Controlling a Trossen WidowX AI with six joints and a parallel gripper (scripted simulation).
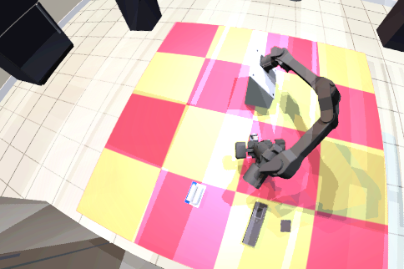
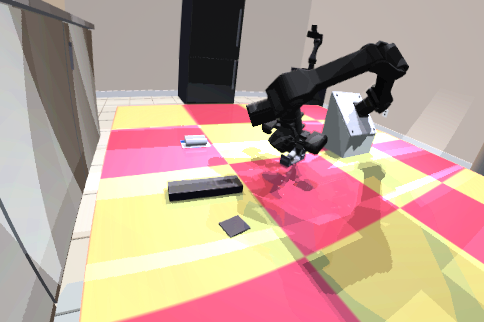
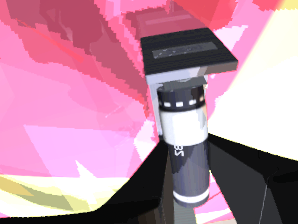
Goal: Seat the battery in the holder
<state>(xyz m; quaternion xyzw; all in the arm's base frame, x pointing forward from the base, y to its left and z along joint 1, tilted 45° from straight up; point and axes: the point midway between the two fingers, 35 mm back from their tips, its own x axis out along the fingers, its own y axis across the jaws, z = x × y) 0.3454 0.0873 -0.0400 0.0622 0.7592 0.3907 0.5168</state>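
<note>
- Carrying the battery (image 3: pixel 184 145) above the mat (image 1: pixel 142 119), the gripper (image 1: pixel 252 144) has its jaws closed on the cylinder's body, which juts forward past the fingertips in the wrist view.
- In that view the battery's far end, with a dark cap and a white dashed ring, sits just below a small dark tray-like part (image 3: pixel 186 52), which I take to be the holder; whether the two touch cannot be told.
- The spring is not visible in the holder, being hidden behind the battery's end.
- A long dark bar (image 2: pixel 205 189) and a small dark square tile (image 2: pixel 234 226) lie on the near side of the mat, with a white and blue pack (image 2: pixel 195 141) farther left; all are well apart from the gripper.
- Judged step: aligning and lowering the battery into the holder; seating is not yet done.
- The next move calls for squaring the battery's axis with the holder, setting the flat end on the spring, easing the terminal end under the lip without force, then opening the jaws and backing away.
</note>
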